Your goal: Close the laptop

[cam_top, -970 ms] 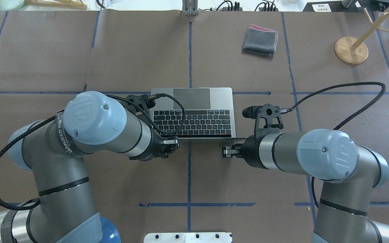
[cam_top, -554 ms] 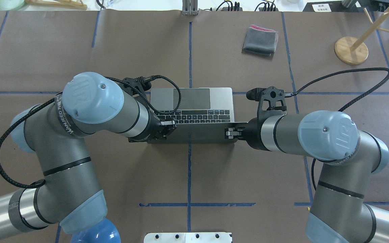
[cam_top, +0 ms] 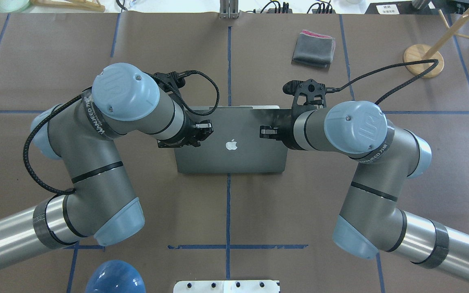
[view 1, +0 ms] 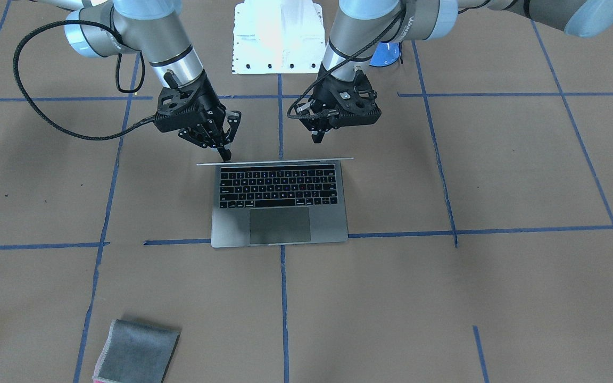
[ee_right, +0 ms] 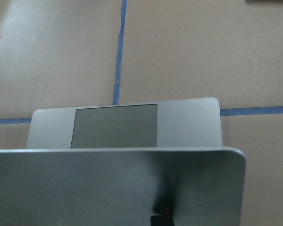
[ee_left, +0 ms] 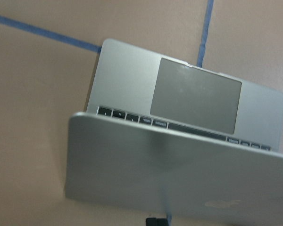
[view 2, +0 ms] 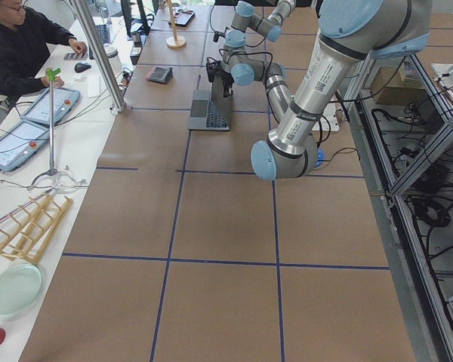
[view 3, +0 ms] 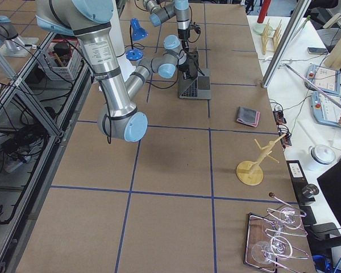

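The space-grey laptop stands at the table's middle with its lid tipped forward over the keyboard, apple logo up. In the front-facing view the lid shows edge-on above the black keys and trackpad. My left gripper is shut, its tip just short of the lid's back on the left side; it also shows in the front-facing view. My right gripper is shut and presses the lid's back on the right side, also seen from the front. Both wrist views look over the lid's back to the trackpad.
A small folded grey cloth lies beyond the laptop to the right. A wooden stand with a round base is at the far right. The white robot base and a blue dome sit on my side.
Both grippers have moved forward, away from my base, the right one pushing the lid from near upright down toward the keyboard. The lid's back with its logo now faces the overhead camera.
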Robot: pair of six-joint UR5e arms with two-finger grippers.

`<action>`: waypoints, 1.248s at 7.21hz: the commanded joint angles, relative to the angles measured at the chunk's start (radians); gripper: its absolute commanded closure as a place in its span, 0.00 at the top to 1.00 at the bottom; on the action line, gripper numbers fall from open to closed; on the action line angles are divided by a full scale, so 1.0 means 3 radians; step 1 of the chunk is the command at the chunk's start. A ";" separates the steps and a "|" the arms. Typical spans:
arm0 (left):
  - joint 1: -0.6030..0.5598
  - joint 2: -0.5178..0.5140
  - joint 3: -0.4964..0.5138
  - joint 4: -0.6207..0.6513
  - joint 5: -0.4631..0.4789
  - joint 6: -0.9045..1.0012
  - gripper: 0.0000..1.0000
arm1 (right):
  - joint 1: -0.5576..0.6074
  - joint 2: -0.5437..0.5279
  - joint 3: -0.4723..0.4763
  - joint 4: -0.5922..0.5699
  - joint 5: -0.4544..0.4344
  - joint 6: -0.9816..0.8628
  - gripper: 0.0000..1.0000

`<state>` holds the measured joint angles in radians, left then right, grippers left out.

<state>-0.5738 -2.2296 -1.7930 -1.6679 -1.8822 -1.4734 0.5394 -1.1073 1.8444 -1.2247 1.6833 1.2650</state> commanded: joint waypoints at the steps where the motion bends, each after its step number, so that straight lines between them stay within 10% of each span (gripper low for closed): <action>1: -0.0091 -0.0063 0.0462 -0.0426 0.0000 0.0038 0.00 | 0.0099 0.0182 -0.0282 0.0002 0.0039 -0.0024 0.00; 9: -0.0174 -0.0314 0.1645 -0.1241 -0.0005 0.0151 0.00 | 0.0579 0.0383 -0.0611 0.0017 0.0759 -0.0131 0.00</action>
<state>-0.6258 -2.3208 -1.3341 -2.0205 -1.8825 -1.4283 0.6829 -0.9951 1.6579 -1.2197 1.8652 1.2303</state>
